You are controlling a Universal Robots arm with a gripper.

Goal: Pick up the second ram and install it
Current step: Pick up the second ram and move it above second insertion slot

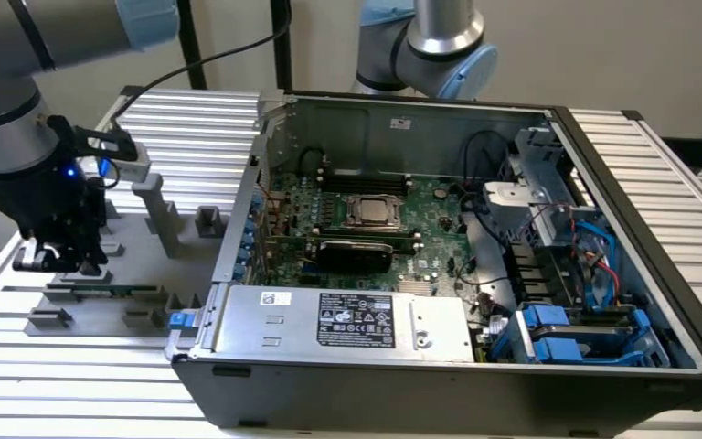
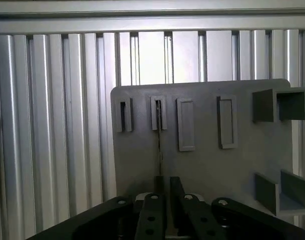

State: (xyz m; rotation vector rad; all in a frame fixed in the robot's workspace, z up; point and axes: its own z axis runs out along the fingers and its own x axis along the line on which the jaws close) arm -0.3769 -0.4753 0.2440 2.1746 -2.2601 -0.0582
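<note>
The second ram is a slim green stick standing on edge in the grey holder plate at the exterior view's left, outside the computer case. In the wrist view the second ram shows as a thin dark line running from a slot of the holder plate toward my gripper. My gripper hangs just above the holder, over the ram's near end, and is not seen gripping it. The green motherboard lies inside the open case.
Grey posts and small blocks rise from the holder beside my gripper. The holder rests on a ribbed aluminium table. A second robot arm stands behind the case. Inside the case are a power supply, cables and blue drive bays.
</note>
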